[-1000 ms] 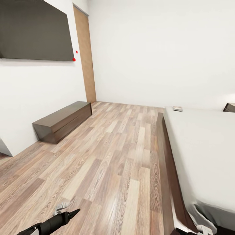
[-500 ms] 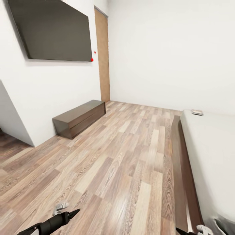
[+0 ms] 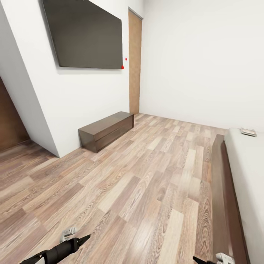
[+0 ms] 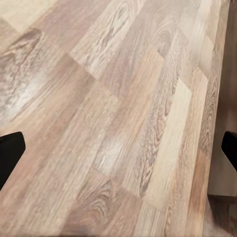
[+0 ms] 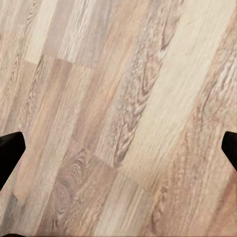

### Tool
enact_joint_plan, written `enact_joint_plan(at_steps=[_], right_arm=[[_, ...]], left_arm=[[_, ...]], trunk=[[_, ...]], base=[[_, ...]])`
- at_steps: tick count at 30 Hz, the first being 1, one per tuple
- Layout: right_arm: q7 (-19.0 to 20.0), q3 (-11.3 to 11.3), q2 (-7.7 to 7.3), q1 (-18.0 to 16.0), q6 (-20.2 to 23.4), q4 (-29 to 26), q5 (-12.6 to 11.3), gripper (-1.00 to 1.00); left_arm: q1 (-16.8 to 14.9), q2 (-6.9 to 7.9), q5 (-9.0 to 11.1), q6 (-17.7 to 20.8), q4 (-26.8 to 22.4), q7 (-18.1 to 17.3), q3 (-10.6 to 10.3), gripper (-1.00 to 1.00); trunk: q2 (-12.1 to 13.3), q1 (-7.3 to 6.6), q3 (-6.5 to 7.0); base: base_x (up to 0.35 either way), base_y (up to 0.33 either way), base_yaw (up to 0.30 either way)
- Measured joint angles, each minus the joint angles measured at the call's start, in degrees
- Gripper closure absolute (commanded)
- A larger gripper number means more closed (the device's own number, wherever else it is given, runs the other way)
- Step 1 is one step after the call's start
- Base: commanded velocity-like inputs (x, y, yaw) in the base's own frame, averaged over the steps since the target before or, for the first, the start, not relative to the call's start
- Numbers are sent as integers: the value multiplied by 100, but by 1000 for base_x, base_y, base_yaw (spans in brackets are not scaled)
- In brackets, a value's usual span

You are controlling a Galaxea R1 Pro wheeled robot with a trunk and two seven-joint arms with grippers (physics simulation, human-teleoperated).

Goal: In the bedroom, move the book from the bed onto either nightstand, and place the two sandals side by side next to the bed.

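View swung left over the last second: bed [image 3: 242,172] pushed out to frame edge, TV [image 3: 86,35] and low bench [image 3: 106,130] pulled toward centre. Camera turn, not object motion. Book [image 3: 248,131] sitting on bed's far corner, well beyond the bench. No sandals found yet; probably scanning for them. Left gripper [image 3: 79,240] and right gripper [image 5: 118,148] both spread wide, holding nothing, over floor [image 3: 146,190].

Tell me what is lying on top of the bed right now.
On the bed, a small thin book lies flat near the far corner of the light grey mattress. The rest of the mattress runs past the picture's right edge, so anything lying there cannot be seen.
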Motion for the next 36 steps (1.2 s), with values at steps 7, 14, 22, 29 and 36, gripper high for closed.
enact_joint_plan(at_steps=[7, 14, 22, 29, 36], right_arm=[[-4, 14, 109, 2, 0, 183, 4, -100], [-5, 15, 115, 2, 0, 199, 6, -100], [-3, 15, 115, 3, 0, 196, 2, -100], [-1, 15, 115, 3, 0, 192, 1, -100], [1, 15, 115, 3, 0, 192, 1, -100]], left_arm=[[0, -34, 0, -6, 0, 0, 1, -100], [1, -43, 1, -13, 0, 7, 2, -100], [-2, -114, 0, -16, 1, 175, 1, -100], [-1, -128, 0, -16, 1, 201, 2, -100], [0, -127, 0, -16, 1, 203, 2, -100]], trunk=[[0, 0, 0], [0, 0, 0], [0, 0, 0], [0, 0, 0], [0, 0, 0]], base=[[0, 0, 289], [0, 0, 241], [0, 0, 69], [0, 0, 3], [0, 0, 0]])
